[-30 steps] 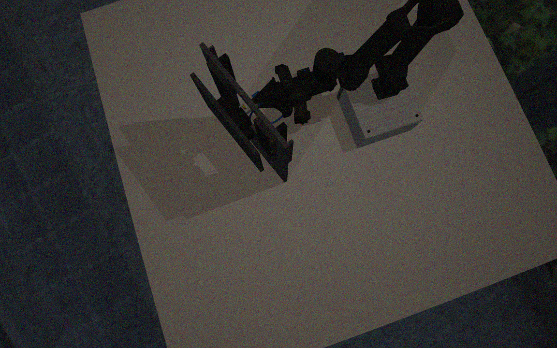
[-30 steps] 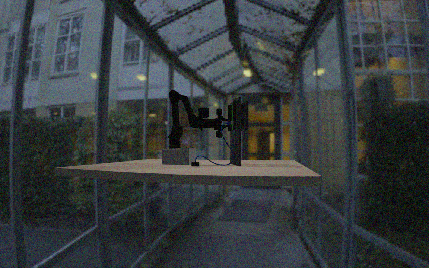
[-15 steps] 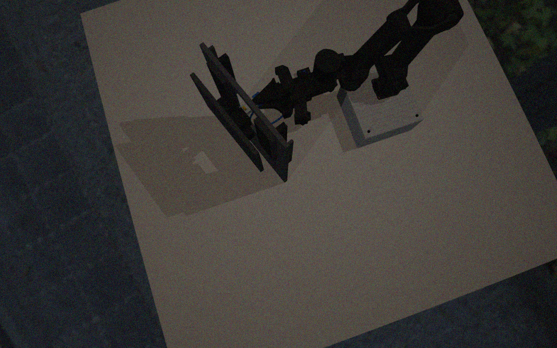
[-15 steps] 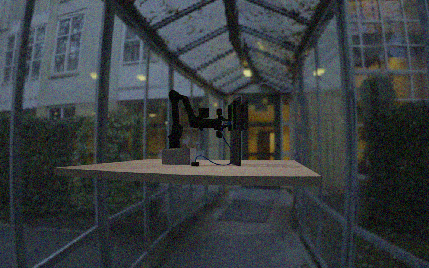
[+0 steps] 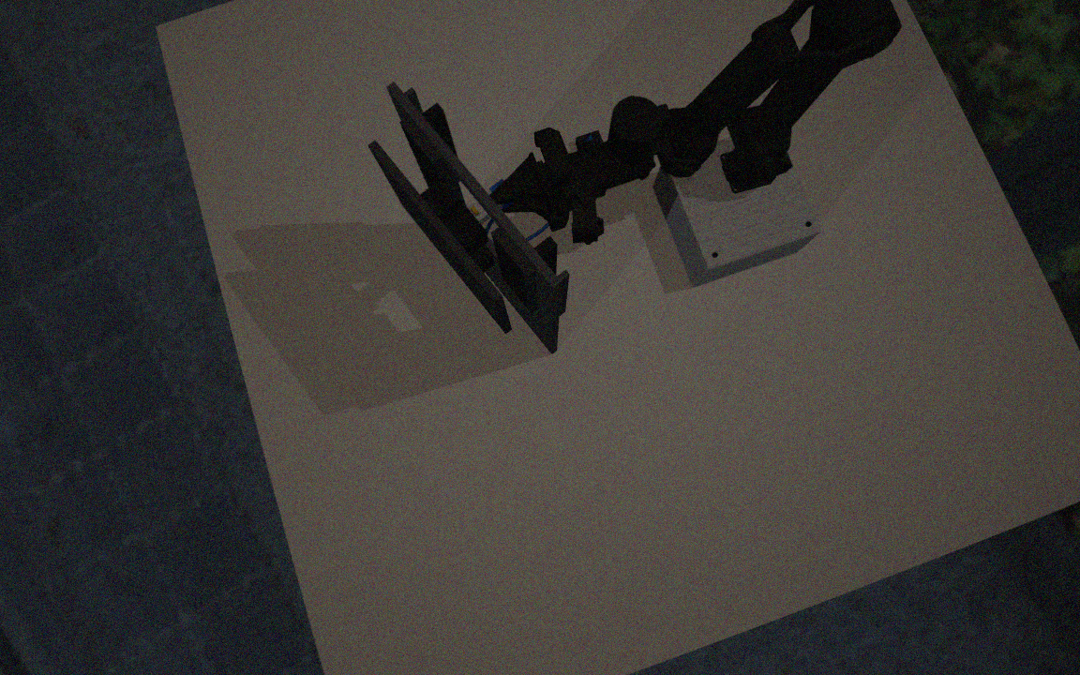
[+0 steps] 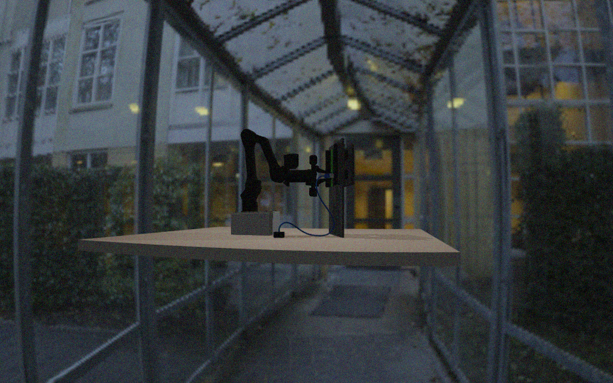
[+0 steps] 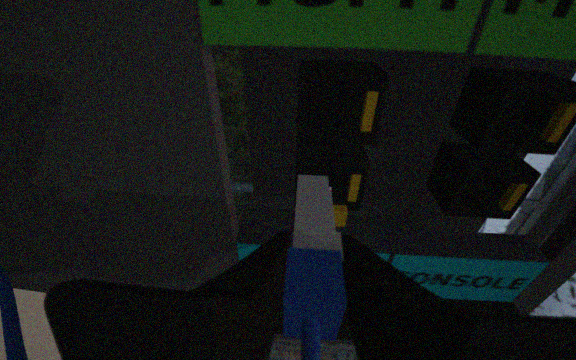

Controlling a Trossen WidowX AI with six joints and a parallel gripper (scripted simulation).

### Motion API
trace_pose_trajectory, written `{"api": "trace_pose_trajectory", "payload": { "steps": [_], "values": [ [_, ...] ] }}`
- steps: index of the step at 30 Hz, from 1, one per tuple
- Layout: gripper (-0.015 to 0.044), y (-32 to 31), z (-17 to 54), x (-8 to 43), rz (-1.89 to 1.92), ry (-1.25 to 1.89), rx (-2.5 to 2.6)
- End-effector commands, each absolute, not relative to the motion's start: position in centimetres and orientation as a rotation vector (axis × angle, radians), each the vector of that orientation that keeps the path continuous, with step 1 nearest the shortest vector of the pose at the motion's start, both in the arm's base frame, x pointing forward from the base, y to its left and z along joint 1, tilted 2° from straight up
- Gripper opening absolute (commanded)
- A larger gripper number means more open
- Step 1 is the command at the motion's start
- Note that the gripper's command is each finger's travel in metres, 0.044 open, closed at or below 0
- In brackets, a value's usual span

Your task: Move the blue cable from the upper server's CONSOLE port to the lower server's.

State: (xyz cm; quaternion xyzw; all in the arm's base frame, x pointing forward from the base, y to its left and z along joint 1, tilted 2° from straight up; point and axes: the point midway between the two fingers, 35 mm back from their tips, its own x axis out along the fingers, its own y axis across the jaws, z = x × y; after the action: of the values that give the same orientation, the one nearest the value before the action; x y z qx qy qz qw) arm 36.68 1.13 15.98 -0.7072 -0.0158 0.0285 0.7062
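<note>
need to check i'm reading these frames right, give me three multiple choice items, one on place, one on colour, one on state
1. Where is the grey box?
A in the jaws
B under the arm
C off the table

2. What colour is the lettered CONSOLE strip?
A cyan
B red
C white

3. How is the gripper?
A wide open
B shut on nothing
C shut on the plug

1 B: the arm stands on the grey box.
2 A: the CONSOLE strip is cyan.
3 C: the gripper has the blue plug between its fingers.
</note>
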Motion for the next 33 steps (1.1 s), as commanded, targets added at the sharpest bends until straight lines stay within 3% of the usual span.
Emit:
{"api": "trace_pose_trajectory", "payload": {
  "steps": [1,33],
  "values": [
    [0.0,1.09,16.34,36.63,0.052,-0.041,-1.569],
    [0.0,1.32,16.5,36.54,0.051,-0.042,-1.568]
  ]
}}
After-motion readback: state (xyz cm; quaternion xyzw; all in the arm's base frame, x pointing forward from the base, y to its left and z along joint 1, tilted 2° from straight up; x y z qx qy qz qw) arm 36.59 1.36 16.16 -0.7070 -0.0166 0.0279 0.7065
